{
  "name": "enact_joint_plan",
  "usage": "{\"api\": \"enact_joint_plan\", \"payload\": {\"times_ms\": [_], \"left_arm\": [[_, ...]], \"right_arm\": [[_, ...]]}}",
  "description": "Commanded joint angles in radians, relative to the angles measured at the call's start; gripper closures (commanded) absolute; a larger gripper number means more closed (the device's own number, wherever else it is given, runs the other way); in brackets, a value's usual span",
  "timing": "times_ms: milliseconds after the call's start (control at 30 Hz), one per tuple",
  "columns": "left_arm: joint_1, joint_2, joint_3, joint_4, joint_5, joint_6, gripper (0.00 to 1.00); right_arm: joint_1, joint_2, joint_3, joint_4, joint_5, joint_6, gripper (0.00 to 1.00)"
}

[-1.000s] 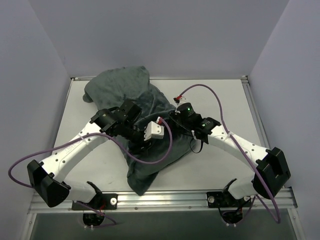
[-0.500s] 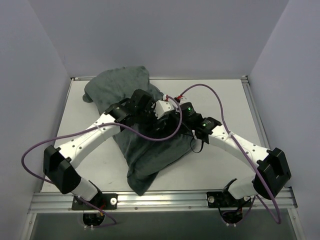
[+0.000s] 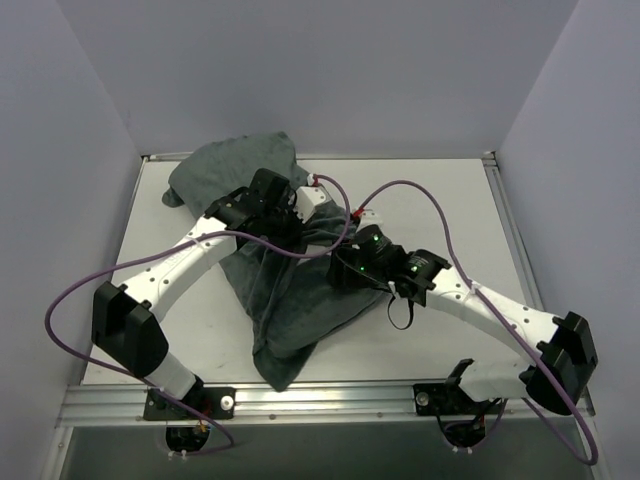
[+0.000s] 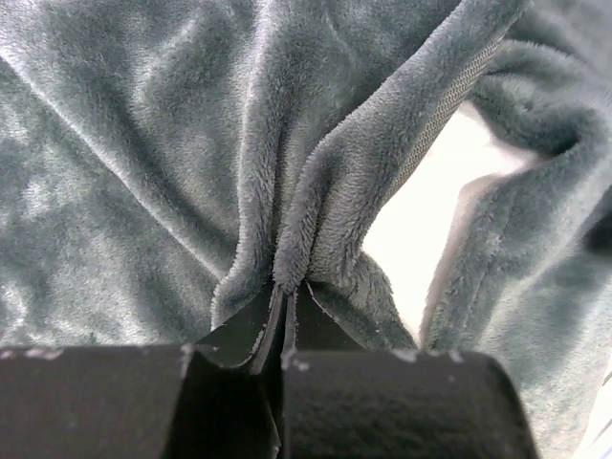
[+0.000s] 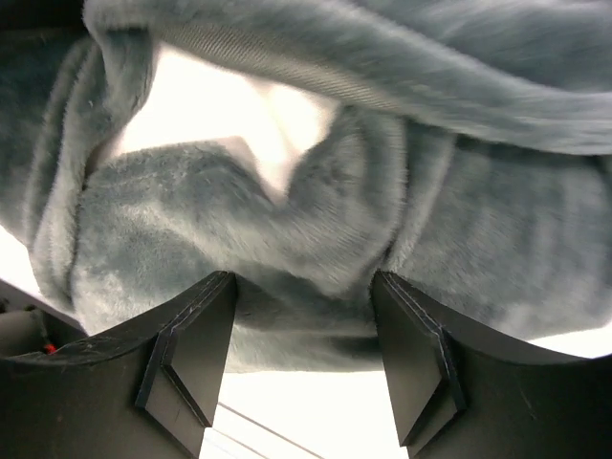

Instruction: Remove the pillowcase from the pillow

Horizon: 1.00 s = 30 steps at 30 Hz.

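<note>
The dark grey pillowcase (image 3: 290, 300) lies crumpled from the back left of the table to the front middle, plain side up. In the top view it covers the pillow. My left gripper (image 3: 305, 218) sits on the cover's upper middle. In the left wrist view, the left gripper (image 4: 287, 287) is shut on a raised fold of the pillowcase (image 4: 316, 191) beside its opening, where the white pillow (image 4: 430, 210) shows. My right gripper (image 3: 337, 271) is open at the cover's right edge. In the right wrist view, the right gripper (image 5: 301, 320) has grey plush (image 5: 287, 220) bulging between its fingers and the white pillow (image 5: 220, 105) showing beyond.
The white table (image 3: 450, 200) is walled on the left, back and right. A metal rail (image 3: 330, 400) runs along the near edge. Purple cables (image 3: 400, 190) loop over both arms.
My left gripper went from open to shut on a fold of the pillowcase and shifted back. My right gripper opened and drew nearer along the cover's right edge.
</note>
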Motion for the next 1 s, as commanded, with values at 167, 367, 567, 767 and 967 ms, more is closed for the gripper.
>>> {"api": "enact_joint_plan", "payload": {"times_ms": [167, 367, 567, 767, 967], "left_arm": [[0.015, -0.02, 0.04, 0.058, 0.001, -0.058, 0.98], [0.193, 0.028, 0.079, 0.138, -0.158, -0.091, 0.98], [0.443, 0.061, 0.108, 0.187, -0.185, -0.135, 0.98], [0.535, 0.065, 0.064, 0.216, -0.216, -0.078, 0.98], [0.481, 0.002, 0.011, 0.123, -0.027, -0.015, 0.64]], "right_arm": [[0.044, 0.112, 0.093, 0.037, 0.113, 0.05, 0.82], [0.008, 0.019, 0.023, -0.069, 0.119, 0.053, 1.0], [-0.076, -0.174, -0.154, -0.086, 0.084, 0.058, 1.0], [-0.09, -0.138, -0.273, 0.02, 0.082, 0.039, 1.0], [-0.094, 0.1, -0.239, 0.257, 0.021, -0.002, 1.0]]}}
